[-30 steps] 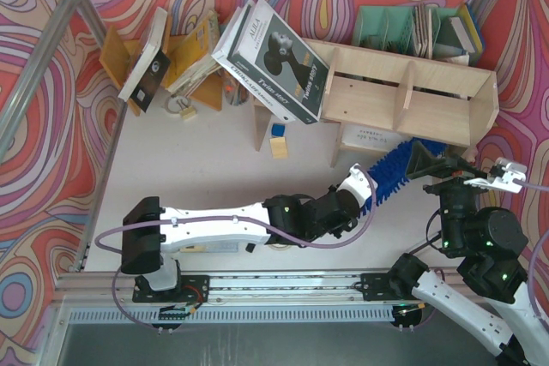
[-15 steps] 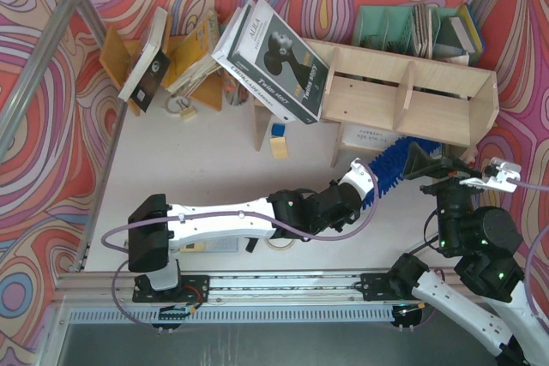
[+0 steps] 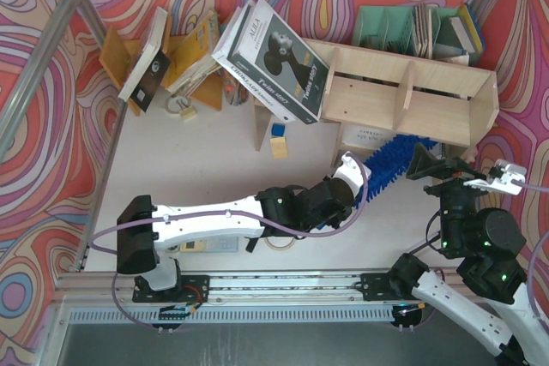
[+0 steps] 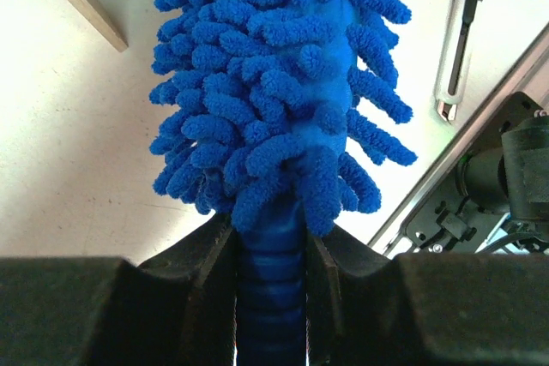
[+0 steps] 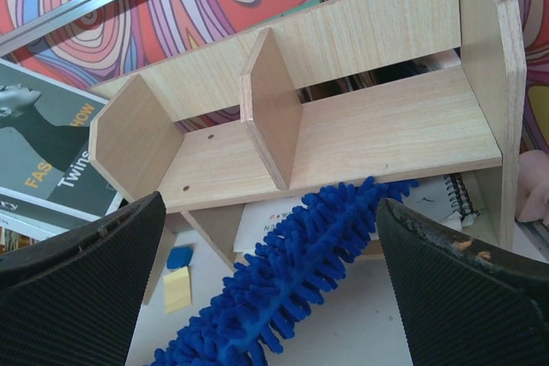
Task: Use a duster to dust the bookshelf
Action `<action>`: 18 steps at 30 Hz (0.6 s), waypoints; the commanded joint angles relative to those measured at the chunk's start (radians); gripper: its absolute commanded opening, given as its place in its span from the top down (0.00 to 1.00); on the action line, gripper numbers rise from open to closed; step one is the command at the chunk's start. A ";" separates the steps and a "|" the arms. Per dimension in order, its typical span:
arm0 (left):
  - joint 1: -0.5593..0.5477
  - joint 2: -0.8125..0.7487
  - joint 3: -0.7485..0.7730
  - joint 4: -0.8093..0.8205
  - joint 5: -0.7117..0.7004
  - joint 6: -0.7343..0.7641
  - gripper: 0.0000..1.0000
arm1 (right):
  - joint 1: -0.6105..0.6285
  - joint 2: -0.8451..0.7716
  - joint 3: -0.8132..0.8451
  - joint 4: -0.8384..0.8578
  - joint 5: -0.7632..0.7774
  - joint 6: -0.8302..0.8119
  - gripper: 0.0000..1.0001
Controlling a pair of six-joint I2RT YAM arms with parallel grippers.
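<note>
The pale plywood bookshelf (image 3: 403, 92) stands at the back right; it fills the right wrist view (image 5: 343, 126). My left gripper (image 3: 350, 171) is shut on the dark blue handle of the fluffy blue duster (image 3: 390, 160). The handle sits between my left fingers (image 4: 270, 280). The duster's head (image 5: 292, 272) points up and right, its tip under the front edge of the shelf's lower board. My right gripper (image 3: 437, 165) is open and empty, just right of the duster's tip. Its fingers (image 5: 77, 289) frame the duster without touching it.
Large books (image 3: 274, 57) lean against the shelf's left end. An orange-yellow rack (image 3: 184, 57) with books stands at the back left. A green file organizer (image 3: 412, 32) sits behind the shelf. A small blue and yellow block (image 3: 278, 139) and papers (image 3: 364, 136) lie under the shelf.
My left arm has barely moved the duster: its tip is still under the shelf's lower front edge. The right arm has hardly moved.
</note>
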 commanded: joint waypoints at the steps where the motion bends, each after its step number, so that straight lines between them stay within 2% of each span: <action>1: -0.001 -0.002 0.008 0.084 0.023 -0.023 1.00 | 0.002 0.005 0.019 0.000 0.032 0.015 0.01; 6: 0.000 0.018 -0.020 0.083 0.003 -0.037 1.00 | 0.002 0.016 0.019 0.001 0.033 0.015 0.01; 18: 0.002 -0.208 -0.270 0.073 -0.231 -0.172 1.00 | 0.002 0.019 -0.002 0.015 0.032 0.015 0.01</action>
